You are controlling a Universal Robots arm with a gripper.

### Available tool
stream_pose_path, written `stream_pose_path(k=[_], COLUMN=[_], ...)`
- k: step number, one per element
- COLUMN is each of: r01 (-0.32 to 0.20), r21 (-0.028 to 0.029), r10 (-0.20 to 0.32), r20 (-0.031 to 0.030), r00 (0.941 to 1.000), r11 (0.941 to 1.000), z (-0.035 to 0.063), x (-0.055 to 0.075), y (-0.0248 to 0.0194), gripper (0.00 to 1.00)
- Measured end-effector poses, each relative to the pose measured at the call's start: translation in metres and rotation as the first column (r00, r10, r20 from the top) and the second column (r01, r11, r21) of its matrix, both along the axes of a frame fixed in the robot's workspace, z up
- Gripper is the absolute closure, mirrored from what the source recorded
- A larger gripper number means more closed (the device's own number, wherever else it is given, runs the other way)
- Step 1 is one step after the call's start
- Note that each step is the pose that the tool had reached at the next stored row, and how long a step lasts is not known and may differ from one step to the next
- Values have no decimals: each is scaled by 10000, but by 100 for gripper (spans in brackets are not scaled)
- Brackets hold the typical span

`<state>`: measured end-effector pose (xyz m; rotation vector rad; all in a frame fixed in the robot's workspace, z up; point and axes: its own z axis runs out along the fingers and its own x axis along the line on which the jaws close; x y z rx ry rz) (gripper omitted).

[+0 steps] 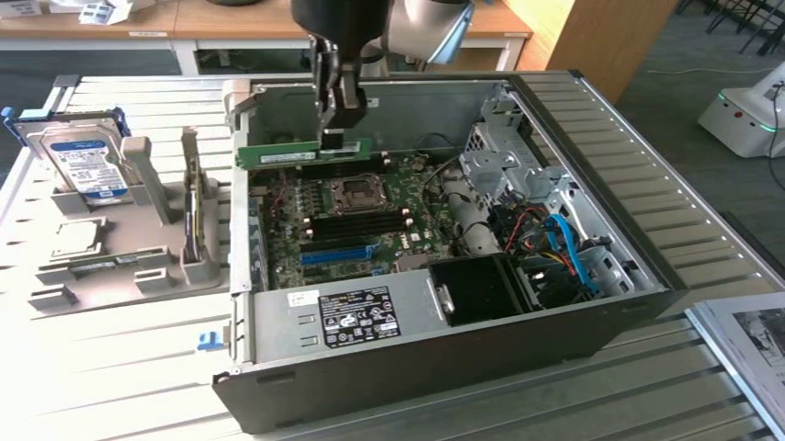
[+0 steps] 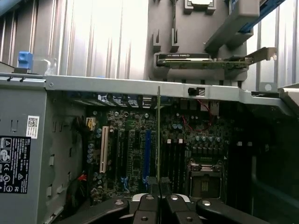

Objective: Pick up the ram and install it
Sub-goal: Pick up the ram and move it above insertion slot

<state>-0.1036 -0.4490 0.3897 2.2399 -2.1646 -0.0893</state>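
Note:
The ram (image 1: 282, 154) is a long green stick held level above the open computer case (image 1: 613, 184), over the far end of the motherboard (image 1: 289, 211). My gripper (image 1: 334, 138) comes down from above and is shut on the stick near its end toward the exterior view's right. In the wrist view the ram (image 2: 159, 135) appears edge-on as a thin line rising from between my fingers (image 2: 147, 205). It hangs above the board, close beside the black memory slots (image 2: 175, 158) and the processor socket (image 2: 205, 179). Those black slots (image 1: 356, 220) lie just nearer than the socket (image 1: 356, 193).
A bright blue slot strip (image 1: 334, 254) lies on the board's near side. The power supply (image 1: 356, 317) and a black fan shroud (image 1: 484, 289) fill the case's near end. A grey parts stand (image 1: 123, 248) at the exterior view's left holds a hard drive (image 1: 80, 161) and an expansion card (image 1: 193, 211).

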Motion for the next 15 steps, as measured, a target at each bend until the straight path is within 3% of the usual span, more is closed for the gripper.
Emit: stream_pose_path(k=[15], r01=[0], r21=[0], r10=[0], r20=[-71], r00=[10000], r11=[10000], z=[0], x=[442], y=[0], gripper=[89])
